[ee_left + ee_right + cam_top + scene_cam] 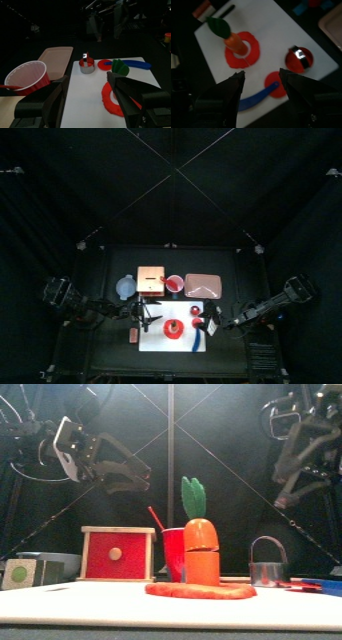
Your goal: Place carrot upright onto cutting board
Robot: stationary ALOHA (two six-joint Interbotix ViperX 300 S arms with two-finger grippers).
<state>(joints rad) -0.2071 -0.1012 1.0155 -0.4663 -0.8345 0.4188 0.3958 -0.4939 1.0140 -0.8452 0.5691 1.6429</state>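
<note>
While hanging above the cutting board (298,35) with jaws spread wide and holding nothing, right gripper (261,82) looking down on the carrot (234,42). Carrot standing upright inside a flat red ring (201,590) at mid-board, green leaves up, touched by neither gripper. Left gripper (87,100) hovering over the board's edge, jaws apart and empty. Sitting nearby: red plastic cup (25,76), small metal cup (87,65), blue strip (258,97), tan tray (55,55), wooden red-faced box (116,552).
</note>
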